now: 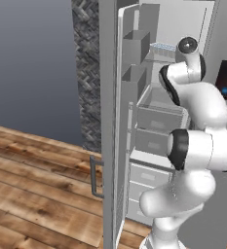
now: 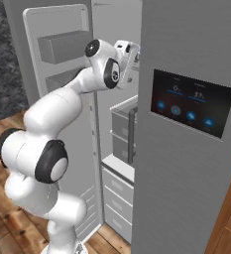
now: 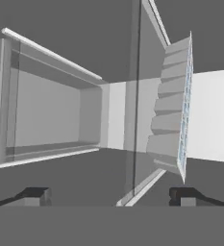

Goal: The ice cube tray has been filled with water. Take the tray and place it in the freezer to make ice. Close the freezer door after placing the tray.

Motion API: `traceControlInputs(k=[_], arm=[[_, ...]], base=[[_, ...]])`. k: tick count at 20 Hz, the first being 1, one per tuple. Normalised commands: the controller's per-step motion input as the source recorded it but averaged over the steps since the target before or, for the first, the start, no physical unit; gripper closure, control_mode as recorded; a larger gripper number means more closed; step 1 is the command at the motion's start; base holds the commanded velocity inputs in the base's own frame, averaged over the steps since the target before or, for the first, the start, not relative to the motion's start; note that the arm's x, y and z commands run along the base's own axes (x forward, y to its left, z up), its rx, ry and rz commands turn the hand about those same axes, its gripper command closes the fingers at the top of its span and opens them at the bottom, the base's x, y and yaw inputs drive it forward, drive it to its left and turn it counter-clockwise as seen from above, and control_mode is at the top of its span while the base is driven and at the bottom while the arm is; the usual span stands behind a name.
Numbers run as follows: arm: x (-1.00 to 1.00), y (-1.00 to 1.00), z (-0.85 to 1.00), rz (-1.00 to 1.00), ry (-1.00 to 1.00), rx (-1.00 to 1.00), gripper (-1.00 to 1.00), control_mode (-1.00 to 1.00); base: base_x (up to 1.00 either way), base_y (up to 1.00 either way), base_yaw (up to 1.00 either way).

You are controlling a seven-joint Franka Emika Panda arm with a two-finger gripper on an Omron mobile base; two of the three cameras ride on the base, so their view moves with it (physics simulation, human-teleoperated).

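Left base view: one freezer door (image 1: 116, 121) stands swung open, seen nearly edge-on, with one vertical bar handle (image 1: 94, 176) on its outer face. Two grey door bins (image 1: 136, 46) are countable on its inner side. Inside the freezer (image 1: 156, 114) one ice cube tray (image 1: 162, 49) lies flat on an upper white shelf (image 1: 156, 57), pale blue water visible along its top. Below are grey drawers (image 1: 157, 127); at least four fronts can be counted, the lowest partly hidden behind the arm. The arm's upper links cover the right end of the tray, and the claw itself is hidden behind the wrist.

Right base view: the same door shows its inner face with two bins. One dark touch-screen panel (image 2: 192, 101) sits on the other grey door (image 2: 186, 149), which blocks most of the freezer interior. The hand reaches in at upper-shelf level; its fingers are cut off by that door's edge, and the tray cannot be made out.

Hand view: camera is rolled, so the shelf runs vertically. The tray appears side-on at right, one row of about six cell undersides countable, second row hidden. The gripper (image 3: 111, 194) is spread wide, two dark fingertips (image 3: 36, 194) far apart, holding nothing, clear of the tray.
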Motion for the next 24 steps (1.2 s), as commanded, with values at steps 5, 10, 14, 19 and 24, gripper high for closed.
traceControlInputs(k=[5,10,14,19,24], arm=[[-0.95,0.54,-0.08,0.0,0.17,0.0,-1.0,-1.0],[-0.82,0.22,0.01,0.0,0.13,0.04,-1.0,-1.0],[-0.81,0.0,0.16,0.0,0.01,0.05,-1.0,-1.0],[-0.72,-0.06,0.07,0.0,0.0,0.09,-1.0,-1.0],[-0.46,-0.01,0.0,0.0,0.0,0.06,-1.0,1.0]], base=[[0.0,0.0,0.0],[0.0,0.0,0.0],[0.0,0.0,0.0],[0.0,0.0,0.0],[-0.13,0.0,0.0]])
